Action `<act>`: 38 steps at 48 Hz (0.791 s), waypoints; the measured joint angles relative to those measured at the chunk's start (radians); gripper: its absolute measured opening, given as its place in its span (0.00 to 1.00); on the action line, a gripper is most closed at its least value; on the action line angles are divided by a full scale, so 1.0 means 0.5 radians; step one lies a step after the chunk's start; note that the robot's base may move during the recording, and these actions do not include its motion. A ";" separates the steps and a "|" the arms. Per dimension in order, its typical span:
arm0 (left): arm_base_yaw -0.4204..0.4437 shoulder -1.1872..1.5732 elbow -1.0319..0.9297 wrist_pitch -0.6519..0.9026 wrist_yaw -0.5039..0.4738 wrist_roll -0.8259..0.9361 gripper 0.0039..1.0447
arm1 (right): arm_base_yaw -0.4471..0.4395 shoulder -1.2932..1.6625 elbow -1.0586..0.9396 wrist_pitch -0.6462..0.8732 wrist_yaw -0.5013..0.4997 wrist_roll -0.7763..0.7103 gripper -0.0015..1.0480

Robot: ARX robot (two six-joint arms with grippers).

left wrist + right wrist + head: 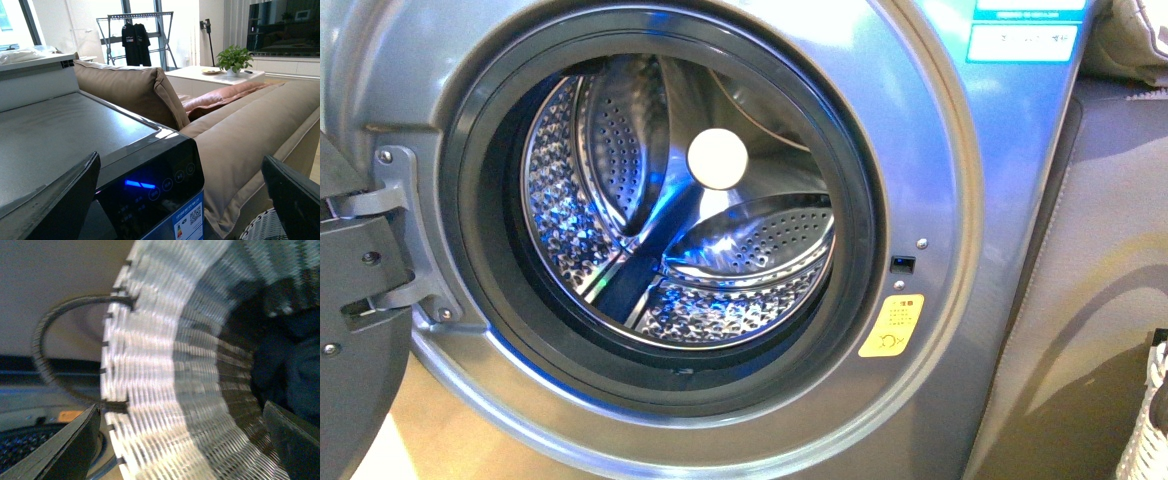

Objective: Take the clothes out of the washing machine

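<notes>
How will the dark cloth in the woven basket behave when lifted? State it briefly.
Probably floppy: the dark cloth lies bunched inside the woven basket, so it would likely sag from one grip point. Its matte look suggests little slipping. The view is blurred, so its weight is unclear.

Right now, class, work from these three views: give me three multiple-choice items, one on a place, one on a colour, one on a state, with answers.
1. Where is the dark garment?
A in the drum
B in the woven basket
C on the sofa

2. What colour is the sticker beside the porthole?
A yellow
B red
C green

3. How is the washing machine's door?
A shut
B removed
C swung open

Answers:
1 B, dark cloth lies inside the woven basket.
2 A, it is plainly yellow.
3 C, the steel drum is exposed and shows no clothes.
</notes>
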 joint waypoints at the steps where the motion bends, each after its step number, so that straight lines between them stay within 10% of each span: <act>1: 0.000 0.000 0.000 0.000 0.000 0.000 0.94 | 0.021 -0.042 0.000 0.028 -0.018 0.002 0.93; 13: 0.000 0.000 0.000 0.000 0.001 0.000 0.94 | 0.428 -0.549 0.099 0.720 0.057 0.008 0.93; 30: 0.000 0.000 0.000 0.000 0.000 0.000 0.94 | 1.463 -1.142 -0.085 1.215 0.809 -0.768 0.93; 38: 0.000 0.000 0.000 0.001 0.001 0.001 0.94 | 1.783 -1.196 -0.001 0.353 1.506 -1.118 0.74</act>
